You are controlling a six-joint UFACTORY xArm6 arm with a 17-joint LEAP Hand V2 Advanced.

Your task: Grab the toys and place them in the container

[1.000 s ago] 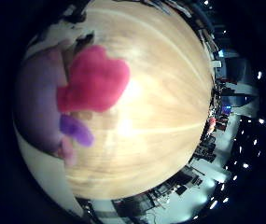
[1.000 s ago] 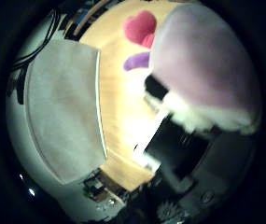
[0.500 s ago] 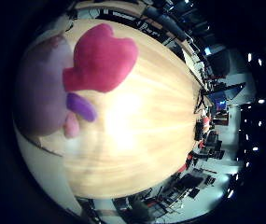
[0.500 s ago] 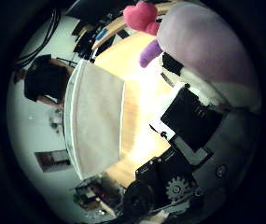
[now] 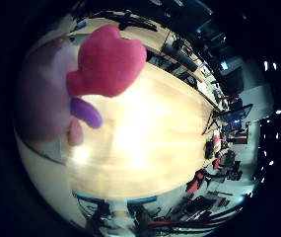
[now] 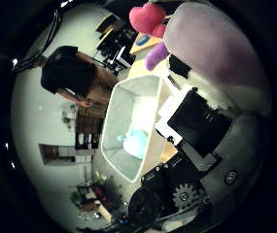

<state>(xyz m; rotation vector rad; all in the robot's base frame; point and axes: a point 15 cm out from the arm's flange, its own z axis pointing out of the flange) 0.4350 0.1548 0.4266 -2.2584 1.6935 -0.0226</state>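
Observation:
A plush toy (image 6: 216,48) with a pale lilac body, a pink-red part (image 5: 108,61) and a small purple piece (image 5: 86,112) fills much of both palm views, close against my palm. My hand (image 6: 196,121) has its white and black fingers curled against the plush and holds it up above the wooden table (image 5: 150,143). The light grey container (image 6: 128,126) shows its open inside in the thumb side view, on the table, with a light blue toy (image 6: 137,141) lying at its bottom.
A person in a dark top stands beyond the container, not touching anything. Desks, chairs and screens ring the far end of the table (image 5: 219,148).
The views have swung upward as my hand rose and tilted with the plush. The container now shows its open inside and the blue toy, where before only its outer face showed.

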